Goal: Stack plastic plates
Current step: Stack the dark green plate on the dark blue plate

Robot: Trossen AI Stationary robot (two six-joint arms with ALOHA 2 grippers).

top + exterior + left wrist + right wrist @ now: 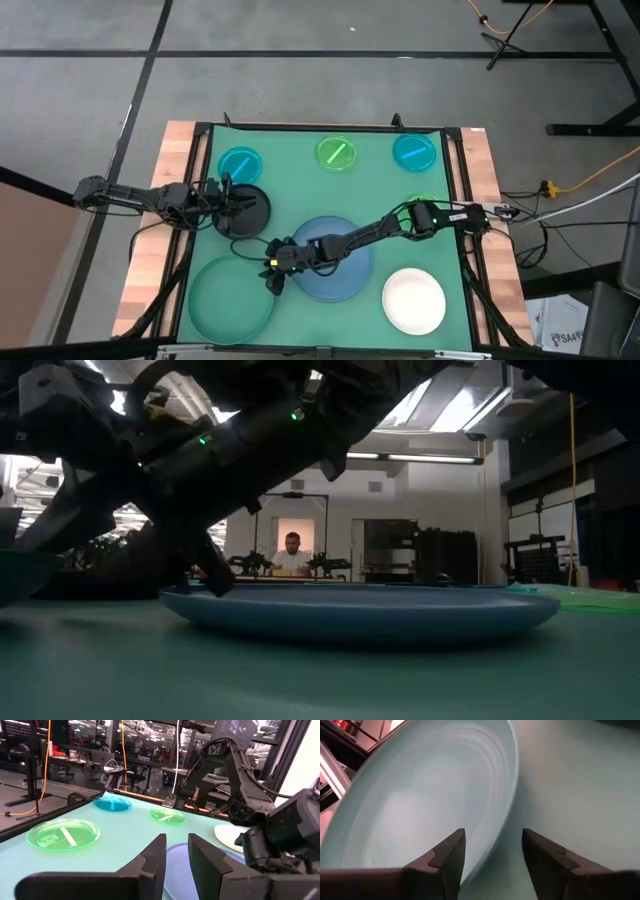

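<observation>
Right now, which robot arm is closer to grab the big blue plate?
The right. Its gripper hangs open at the rim of the large green plate, next to the blue one; the left gripper sits over the black plate, farther off.

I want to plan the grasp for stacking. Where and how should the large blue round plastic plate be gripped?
Probably at the thin raised rim of the large blue round plastic plate, one finger above and one below. It lies flat on the green mat, so only its edge lifts. The open right gripper sits at the right rim of the large green plate.
</observation>
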